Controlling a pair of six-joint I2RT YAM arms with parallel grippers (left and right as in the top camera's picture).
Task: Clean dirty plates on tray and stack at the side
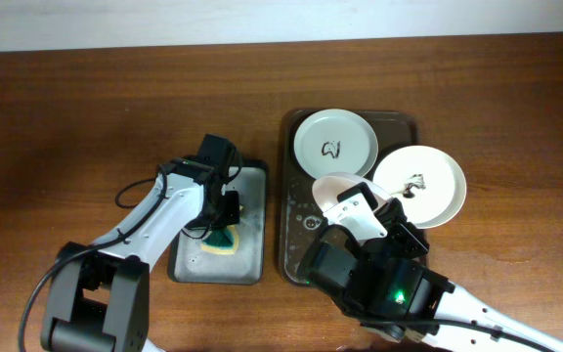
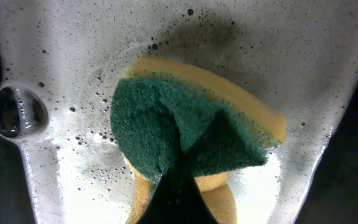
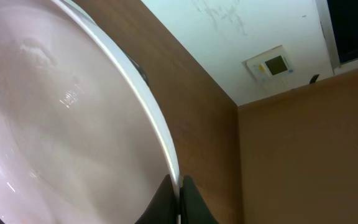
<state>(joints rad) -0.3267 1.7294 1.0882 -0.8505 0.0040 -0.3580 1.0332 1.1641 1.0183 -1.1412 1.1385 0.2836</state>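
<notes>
- The dark brown tray (image 1: 296,244) lies on the table (image 1: 66,117), right of centre. A stained plate (image 1: 335,145) rests at its far end, and a second stained plate (image 1: 428,191) hangs over its right rim.
- The grey metal tray (image 1: 252,254) stands just left of it, with drops and dark specks inside.
- The third plate (image 3: 55,124) is held tilted above the middle of the brown tray. The right gripper (image 3: 179,186) is closed and pinches its rim. We judge that the step is to put this plate down.
- The sponge (image 2: 185,137) sits in the grey tray, and the left gripper (image 2: 174,180) is clamped on it. The next move, we think, calls for leaving the sponge where it is while the right arm sets the plate down.
- The black stains (image 1: 330,150) are small. We cannot tell if the third plate has one, because the right arm covers much of it from above and the wrist view cuts it off.
</notes>
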